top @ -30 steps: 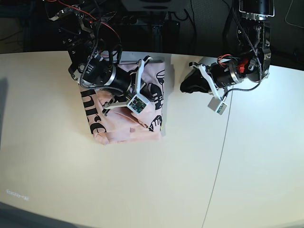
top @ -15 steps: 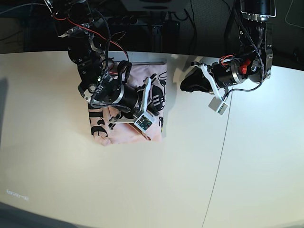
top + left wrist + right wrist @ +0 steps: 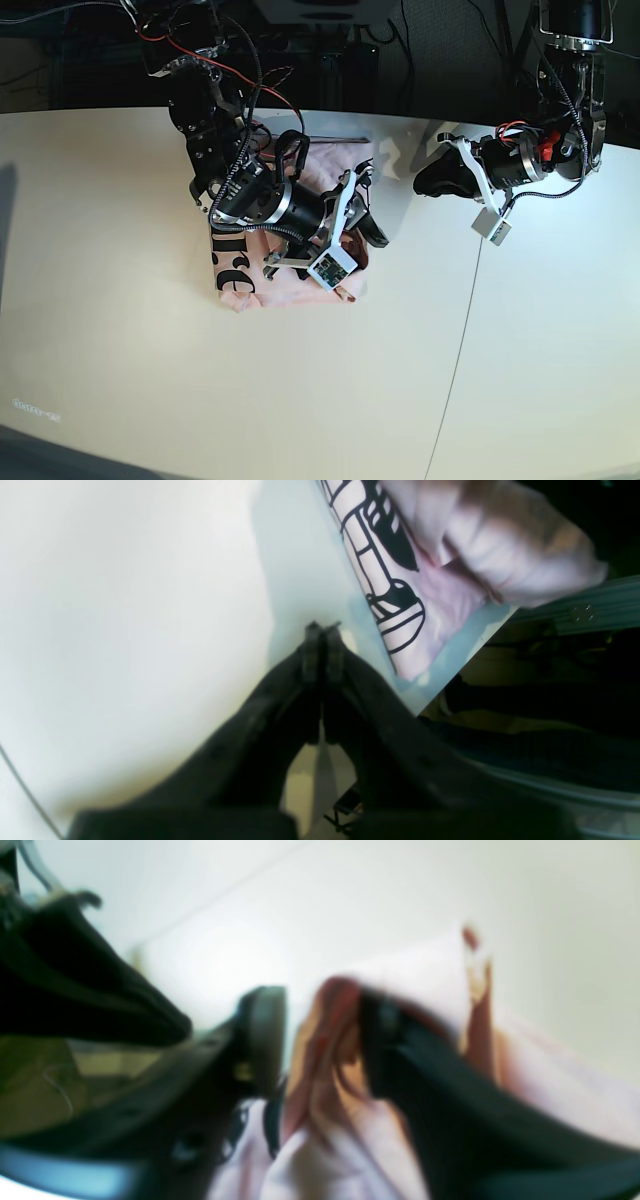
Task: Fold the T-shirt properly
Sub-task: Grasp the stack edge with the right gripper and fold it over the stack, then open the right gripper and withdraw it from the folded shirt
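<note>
The pale pink T-shirt lies folded into a small packet on the white table, with black lettering along its left side. My right gripper hovers over the packet's right edge. In the blurred right wrist view its fingers stand apart, open, with a bunch of pink cloth loose between them. My left gripper is off to the right of the shirt, shut and empty. The left wrist view shows its fingertips pressed together over bare table beside the shirt's printed corner.
The table's back edge runs close behind the shirt, with dark frames and cables beyond it. A thin seam crosses the tabletop to the right of the shirt.
My right arm has swung to the right and its jaws have spread apart. The folded shirt has shifted right with it. My left arm has also moved a little right, still shut.
</note>
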Action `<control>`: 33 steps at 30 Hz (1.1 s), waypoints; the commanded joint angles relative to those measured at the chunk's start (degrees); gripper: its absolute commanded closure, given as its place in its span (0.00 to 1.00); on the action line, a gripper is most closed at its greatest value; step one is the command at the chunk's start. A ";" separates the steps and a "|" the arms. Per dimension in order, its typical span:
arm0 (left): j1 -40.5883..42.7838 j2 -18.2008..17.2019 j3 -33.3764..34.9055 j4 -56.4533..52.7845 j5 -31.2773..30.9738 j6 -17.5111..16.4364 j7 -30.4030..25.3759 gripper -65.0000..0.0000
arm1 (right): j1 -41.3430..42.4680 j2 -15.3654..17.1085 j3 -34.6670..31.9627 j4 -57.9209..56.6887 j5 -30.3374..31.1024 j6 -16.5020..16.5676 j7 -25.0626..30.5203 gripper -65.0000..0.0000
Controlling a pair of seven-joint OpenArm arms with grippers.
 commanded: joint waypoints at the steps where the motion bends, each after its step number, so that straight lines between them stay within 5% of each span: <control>1: -0.46 -0.79 -0.31 1.14 -1.33 -1.59 -0.81 1.00 | 1.36 -0.48 0.02 0.96 1.42 0.35 1.66 0.49; 8: -0.46 -0.79 -3.30 1.14 -6.01 -1.59 1.81 1.00 | 5.53 -0.48 0.13 0.98 8.15 0.37 1.36 0.47; 14: -0.28 -1.51 -9.81 1.14 -11.26 -1.59 5.42 1.00 | 10.56 -0.39 4.35 3.06 8.17 0.37 -10.49 0.50; 16: -0.28 -2.49 -11.63 1.14 -12.94 -1.59 6.10 1.00 | 11.89 0.46 7.08 4.39 9.33 0.37 -12.83 0.69; 18: -0.26 -3.52 -12.76 1.14 -12.96 -1.59 6.16 1.00 | 12.17 2.08 9.99 5.53 11.52 0.39 -13.29 1.00; 28: 0.02 -6.49 -13.38 1.14 -13.18 -1.59 6.67 1.00 | 8.57 11.30 19.50 7.54 24.90 0.66 -17.86 1.00; 33: 0.00 -6.47 -13.35 1.14 -14.08 -1.59 6.64 1.00 | 1.66 11.89 18.25 7.56 27.93 0.83 -17.94 1.00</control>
